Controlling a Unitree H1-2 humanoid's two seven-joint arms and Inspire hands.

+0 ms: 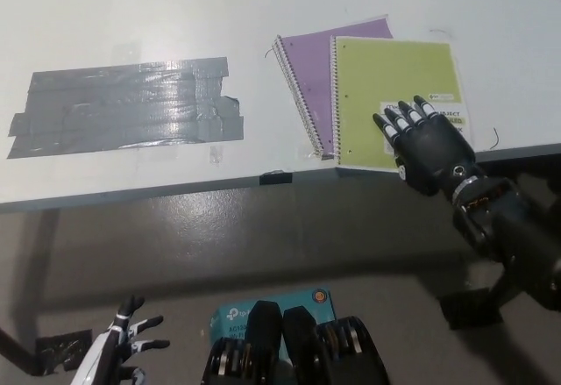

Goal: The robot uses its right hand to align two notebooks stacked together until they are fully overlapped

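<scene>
A lime-green spiral notebook [390, 87] lies on top of a purple spiral notebook [317, 67] near the white table's front edge. The purple one is tilted and sticks out to the left and at the back. My black right hand [425, 144] rests flat, fingers spread, on the green cover's front right corner, over its white label. My white left hand [118, 348] hangs low at the bottom left, well below the table, fingers apart and holding nothing.
A large patch of grey duct tape [127, 104] covers the table's left part. A small black mark [276, 177] sits on the table's front edge [175, 189]. A teal box [263, 308] lies on the floor below.
</scene>
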